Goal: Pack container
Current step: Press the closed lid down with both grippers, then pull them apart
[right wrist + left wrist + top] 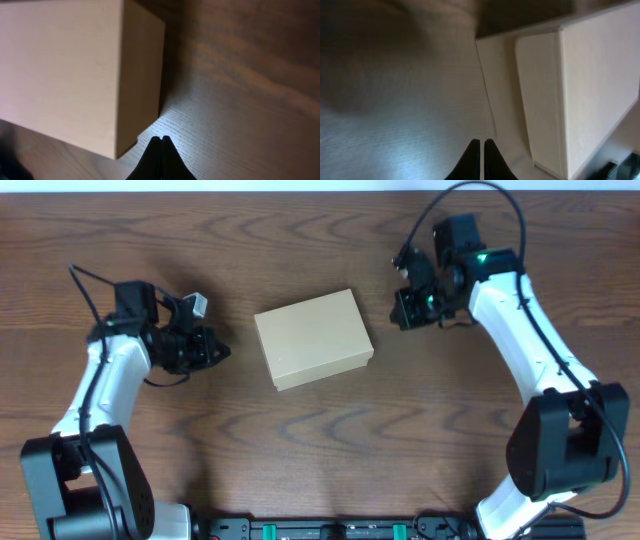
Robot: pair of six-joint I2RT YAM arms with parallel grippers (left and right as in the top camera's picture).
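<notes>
— Where was the container, and how much room was around it?

— It lay flat just above the middle of the overhead frame, lid closed. Bare wood of the surface showed on all four sides, with the widest open stretch below it toward the bottom edge. Nothing touched its edges.

— Which way did it run?

— Its long axis went across the frame, slightly tilted, rising from lower left to upper right. The short ends faced the two arms.

— And the arms?

— The left hand sat at middle left, stretched out low and pointing right at the near short end, with a clear gap between. Its fingers were pressed together on nothing. The right hand was at the upper right, angled down and left toward the far short end, also apart from the box. Its fingers were together too, empty; in its wrist view the tips met just off the box's corner.
</notes>
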